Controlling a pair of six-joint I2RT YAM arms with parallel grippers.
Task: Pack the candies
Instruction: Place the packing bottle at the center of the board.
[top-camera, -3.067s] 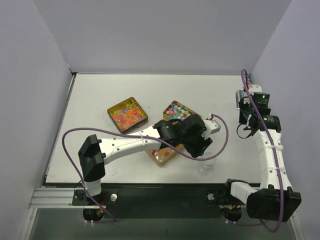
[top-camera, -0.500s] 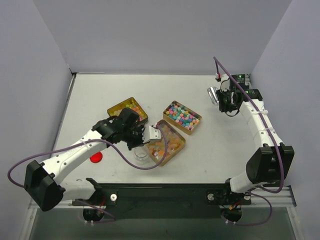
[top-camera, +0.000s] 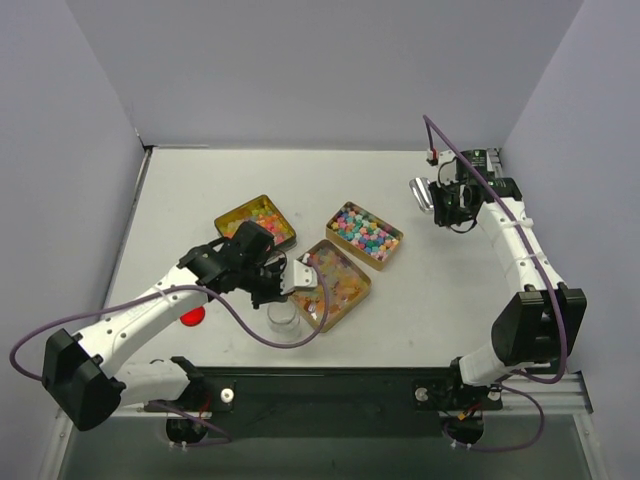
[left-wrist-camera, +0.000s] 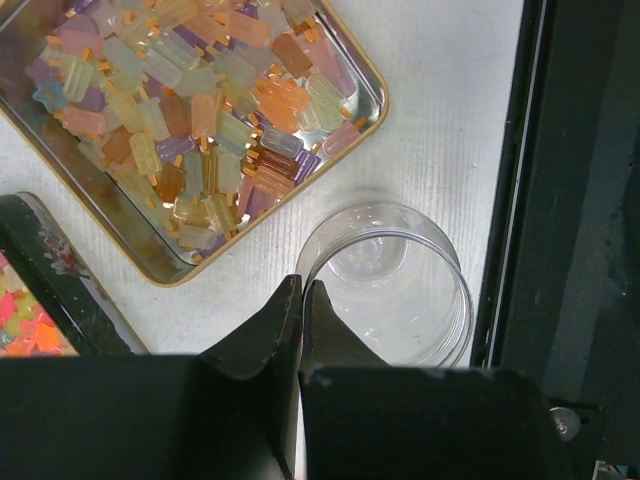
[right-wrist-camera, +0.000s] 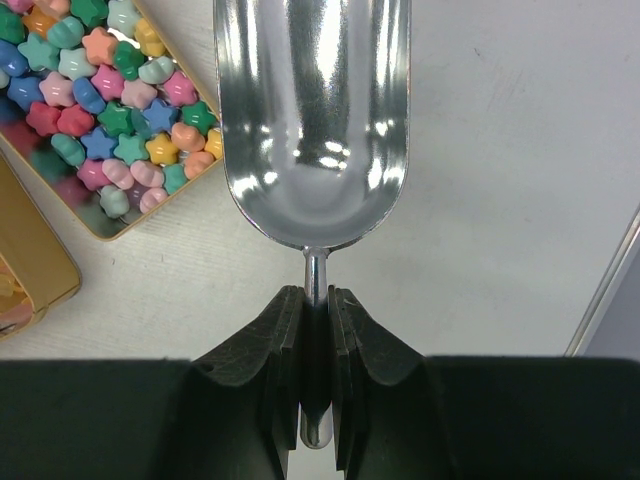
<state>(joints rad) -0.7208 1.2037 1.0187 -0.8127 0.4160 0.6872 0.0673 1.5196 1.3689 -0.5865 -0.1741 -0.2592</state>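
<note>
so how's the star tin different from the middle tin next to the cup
The star tin holds opaque star-shaped candies in pink, blue, green and yellow; the middle tin holds translucent oblong gummies, mostly orange and pale green. The star tin looks full; the middle tin shows bare metal at its sides. The middle tin lies beside the cup; the star tin farther off. Both are open gold rectangular tins.

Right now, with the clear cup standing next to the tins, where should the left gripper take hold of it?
Pinch the clear cup by its rim wall from above, one finger inside and one outside: it stands upright with its mouth open and looks empty. Take the part of the rim facing away from the gold tin, which sits close beside it.
</note>
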